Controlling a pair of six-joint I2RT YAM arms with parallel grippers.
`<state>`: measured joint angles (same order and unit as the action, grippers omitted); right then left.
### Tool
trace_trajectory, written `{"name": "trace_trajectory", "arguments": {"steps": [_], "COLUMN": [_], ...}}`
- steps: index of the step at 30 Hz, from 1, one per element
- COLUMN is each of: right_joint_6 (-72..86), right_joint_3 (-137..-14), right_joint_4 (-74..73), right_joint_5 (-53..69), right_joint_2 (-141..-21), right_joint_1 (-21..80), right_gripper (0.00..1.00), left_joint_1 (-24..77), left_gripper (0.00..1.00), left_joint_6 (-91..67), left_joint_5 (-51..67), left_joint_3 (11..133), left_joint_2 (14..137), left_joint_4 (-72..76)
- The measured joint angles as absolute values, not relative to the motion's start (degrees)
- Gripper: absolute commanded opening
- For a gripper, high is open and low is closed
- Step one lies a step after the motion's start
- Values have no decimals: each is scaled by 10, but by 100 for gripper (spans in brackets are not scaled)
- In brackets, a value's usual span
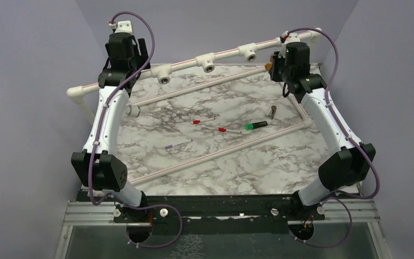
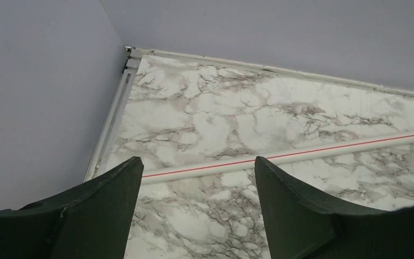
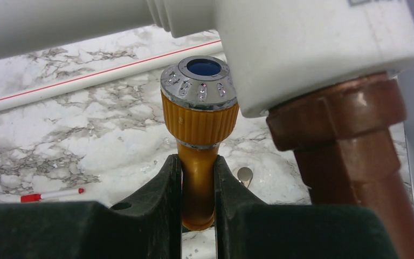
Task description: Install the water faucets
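My right gripper (image 3: 197,160) is shut on the stem of the orange-yellow faucet (image 3: 198,124), whose silvery round cap (image 3: 198,81) points up. Beside it, a copper-brown hex body (image 3: 350,156) meets the opening of a white fitting (image 3: 312,48). In the top view this gripper (image 1: 276,63) holds the faucet (image 1: 269,66) at the right end of the raised white pipe (image 1: 183,65). The dark brown faucet (image 1: 272,111) sits in a white tee of the raised pipe. My left gripper (image 2: 198,162) is open and empty above the table's far left part, near the raised pipe's left end (image 1: 140,56).
Four white tee fittings (image 1: 209,63) sit along the raised pipe. Thin red-striped white pipes (image 1: 221,152) lie on the marble (image 1: 237,172). A green-handled black tool (image 1: 256,125), two red-capped pieces (image 1: 197,121) and a small purple piece (image 1: 168,146) lie mid-table. Grey walls enclose the table.
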<state>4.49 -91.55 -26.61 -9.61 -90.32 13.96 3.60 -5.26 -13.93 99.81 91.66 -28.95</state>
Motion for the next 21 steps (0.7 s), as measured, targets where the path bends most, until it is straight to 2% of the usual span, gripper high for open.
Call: {"name": "trace_trajectory", "arguments": {"steps": [13, 21], "right_joint_6": [61, 96], "right_joint_3": [-915, -856], "right_joint_4": [-272, -283], "right_joint_5": [-78, 37], "right_joint_2": [-888, -801], "right_joint_1": [129, 124], "right_gripper": [1, 1], "left_joint_1": [86, 93], "left_gripper": [75, 75], "left_joint_6": [-72, -95], "left_joint_5": [-126, -108], "left_joint_3": [918, 891], "left_joint_2": [802, 768], "left_joint_4": [-316, -328]}}
